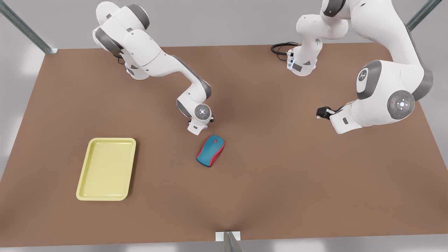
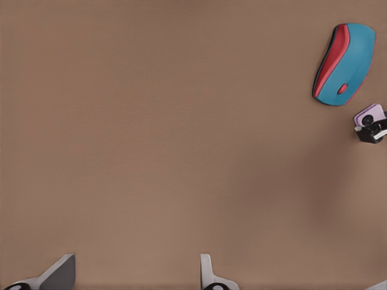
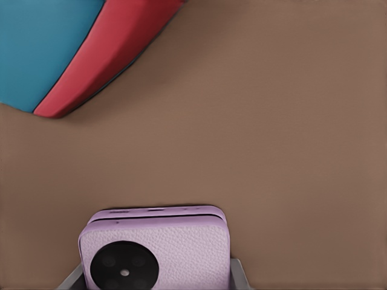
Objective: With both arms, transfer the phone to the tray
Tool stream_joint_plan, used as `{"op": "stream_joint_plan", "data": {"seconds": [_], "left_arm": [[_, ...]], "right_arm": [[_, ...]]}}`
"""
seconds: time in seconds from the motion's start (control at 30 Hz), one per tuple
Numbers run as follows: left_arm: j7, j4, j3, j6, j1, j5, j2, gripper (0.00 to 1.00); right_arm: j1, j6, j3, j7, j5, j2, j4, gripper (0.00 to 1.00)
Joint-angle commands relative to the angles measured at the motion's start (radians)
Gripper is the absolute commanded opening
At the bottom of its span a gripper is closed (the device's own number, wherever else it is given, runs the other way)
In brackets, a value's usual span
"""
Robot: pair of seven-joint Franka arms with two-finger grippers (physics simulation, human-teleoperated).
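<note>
The tabletop [image 1: 280, 182] is carrying the tray [image 1: 106, 169] at lower left. The mouse [image 1: 210, 151] is lying mid-frame. The right claw [image 2: 371, 130] is gripping the phone [image 3: 155, 252] (just above the mouse). The left claw [image 1: 323, 112] is waiting spread and empty at right.

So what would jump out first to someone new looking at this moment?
The teal-and-red mouse sits mid-table, and right beside it the right gripper is shut on the small lilac phone. The pale yellow tray lies toward the front view's left. The left gripper waits open at the front view's right.
</note>
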Motion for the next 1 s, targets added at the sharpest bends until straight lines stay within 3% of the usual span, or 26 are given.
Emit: {"op": "stream_joint_plan", "data": {"seconds": [0.0,0.1,0.27,0.43,0.57,0.73,0.77,0.87,0.97], "left_arm": [[0.003,-0.001,0.0,0.0,0.0,0.0,-0.001,1.0],[0.003,-0.002,0.0,0.0,0.0,0.0,-0.001,1.0],[0.003,-0.002,0.001,0.001,0.0,0.002,0.0,1.0],[0.0,-0.003,0.003,0.001,0.0,0.002,0.003,1.0],[0.002,-0.003,0.003,0.003,0.0,0.003,0.003,1.0],[0.002,-0.003,0.003,0.003,0.0,0.003,0.005,1.0],[0.002,-0.003,0.003,0.003,0.0,0.003,0.005,1.0],[0.002,-0.003,0.003,0.003,0.0,0.003,0.005,1.0],[-0.008,0.002,0.018,0.0,0.0,0.023,-0.001,1.0]], "right_arm": [[-0.005,-0.011,-0.001,0.027,-0.002,-0.012,0.004,0.8],[-0.068,-0.037,-0.002,-0.047,0.001,-0.09,0.01,0.8],[-0.332,-0.065,-0.008,-0.318,0.003,-0.191,0.012,0.8],[-0.565,0.026,-0.022,-0.603,-0.099,-0.121,0.003,0.8],[-0.723,0.132,-0.027,-0.896,-0.1,0.01,0.095,0.81],[-0.725,0.135,-0.099,-0.976,-0.116,0.109,0.224,0.85],[-0.726,0.13,-0.102,-0.976,-0.116,0.106,0.224,1.0],[-0.74,0.116,-0.126,-1.05,-0.114,0.096,0.271,1.0],[-0.703,-0.134,-0.094,-1.038,-0.108,0.005,0.406,1.0]]}}
